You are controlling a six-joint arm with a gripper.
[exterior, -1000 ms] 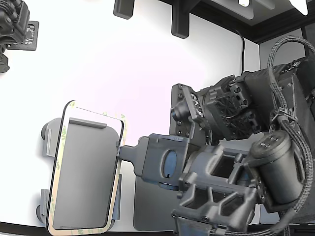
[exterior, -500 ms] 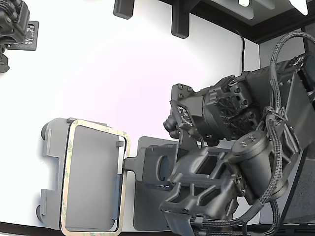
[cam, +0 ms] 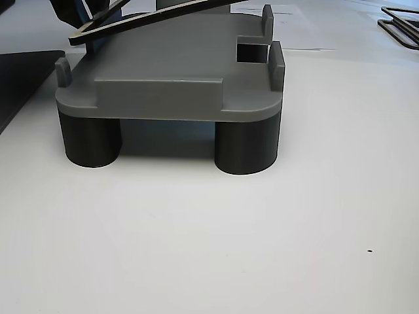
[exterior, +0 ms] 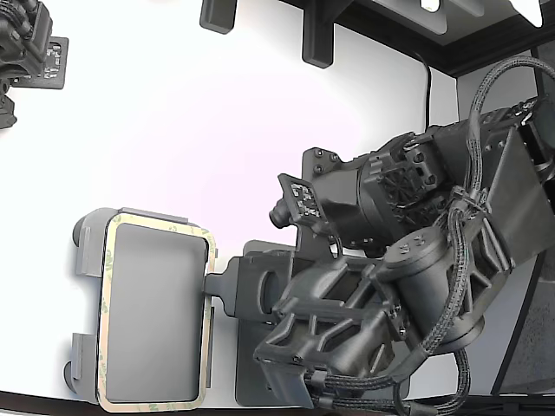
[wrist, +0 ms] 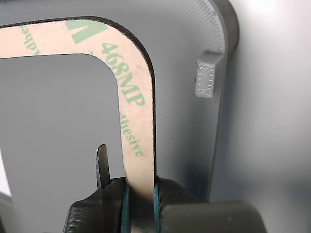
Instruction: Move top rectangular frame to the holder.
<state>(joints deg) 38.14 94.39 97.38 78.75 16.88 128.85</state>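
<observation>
I see my gripper (wrist: 140,204) clamped on one long side of the frame (exterior: 154,316), its jaws pinching the tan strip printed in green. In the exterior view the frame lies over the tray (exterior: 89,251), with the gripper at its three o'clock side. From the low side camera the frame (cam: 150,19) is tilted, one edge raised above the tray (cam: 170,98), which stands on dark round feet (cam: 245,147).
</observation>
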